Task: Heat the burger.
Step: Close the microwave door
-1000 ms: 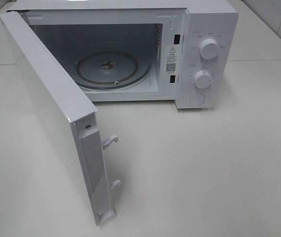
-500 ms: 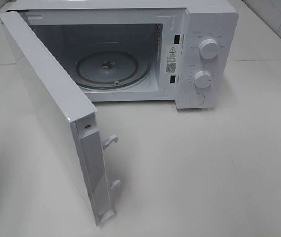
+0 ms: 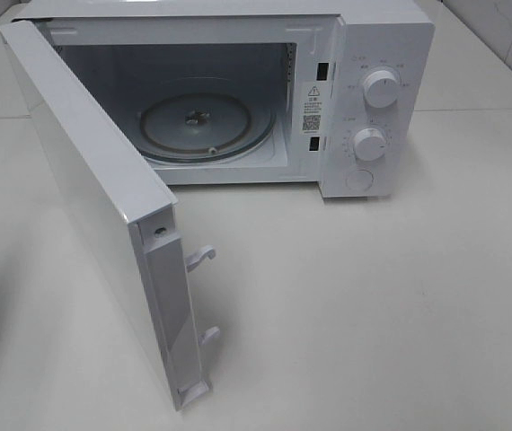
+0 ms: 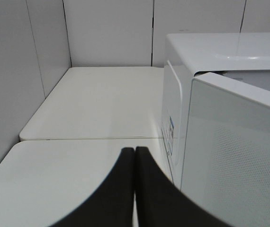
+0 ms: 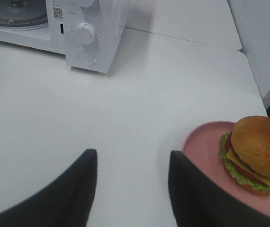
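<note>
The burger (image 5: 257,152) has a golden-brown bun, lettuce, cheese and tomato. It sits on a pink round plate (image 5: 206,147), seen only in the right wrist view. My right gripper (image 5: 132,163) is open and empty over the white table, beside the plate. My left gripper (image 4: 135,153) is shut and empty, beside the outer side of the white microwave (image 4: 206,61). In the exterior high view the microwave (image 3: 382,54) stands open with its door (image 3: 94,197) swung out to the left and an empty glass turntable (image 3: 207,126) inside. Neither gripper shows in that view.
Two knobs (image 3: 380,88) and a round button are on the microwave's right panel, also in the right wrist view (image 5: 85,33). Grey wall panels (image 4: 12,71) stand behind and beside the table. The table edge (image 5: 248,61) runs near the plate.
</note>
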`<state>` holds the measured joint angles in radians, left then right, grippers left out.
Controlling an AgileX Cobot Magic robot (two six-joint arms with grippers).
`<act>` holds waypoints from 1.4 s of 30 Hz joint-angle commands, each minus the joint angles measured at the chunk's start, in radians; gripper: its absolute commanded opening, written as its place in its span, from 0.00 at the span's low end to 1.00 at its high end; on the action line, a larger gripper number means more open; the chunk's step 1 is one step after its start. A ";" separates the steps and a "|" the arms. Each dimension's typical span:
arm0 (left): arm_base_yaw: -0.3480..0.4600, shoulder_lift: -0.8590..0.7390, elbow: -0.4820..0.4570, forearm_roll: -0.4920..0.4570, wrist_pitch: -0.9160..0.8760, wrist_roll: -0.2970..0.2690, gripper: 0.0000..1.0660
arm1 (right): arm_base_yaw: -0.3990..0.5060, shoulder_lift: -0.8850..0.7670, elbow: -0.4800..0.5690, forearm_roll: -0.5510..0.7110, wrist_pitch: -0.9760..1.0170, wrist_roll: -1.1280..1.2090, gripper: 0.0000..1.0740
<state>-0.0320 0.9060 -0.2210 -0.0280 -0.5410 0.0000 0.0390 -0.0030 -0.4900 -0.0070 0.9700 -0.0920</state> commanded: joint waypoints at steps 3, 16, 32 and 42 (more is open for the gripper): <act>0.004 0.167 0.025 0.104 -0.274 -0.085 0.00 | 0.000 -0.028 -0.001 -0.004 -0.007 -0.003 0.46; 0.004 0.591 -0.001 0.279 -0.619 -0.063 0.00 | 0.000 -0.028 -0.001 -0.004 -0.007 -0.003 0.46; -0.014 0.676 -0.163 0.427 -0.591 -0.035 0.00 | 0.000 -0.028 -0.001 -0.004 -0.007 -0.003 0.46; -0.108 0.701 -0.218 0.428 -0.470 -0.032 0.00 | 0.000 -0.028 -0.001 -0.004 -0.007 -0.003 0.46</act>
<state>-0.1270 1.6020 -0.4270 0.3970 -1.0210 -0.0330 0.0390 -0.0030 -0.4900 -0.0080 0.9700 -0.0920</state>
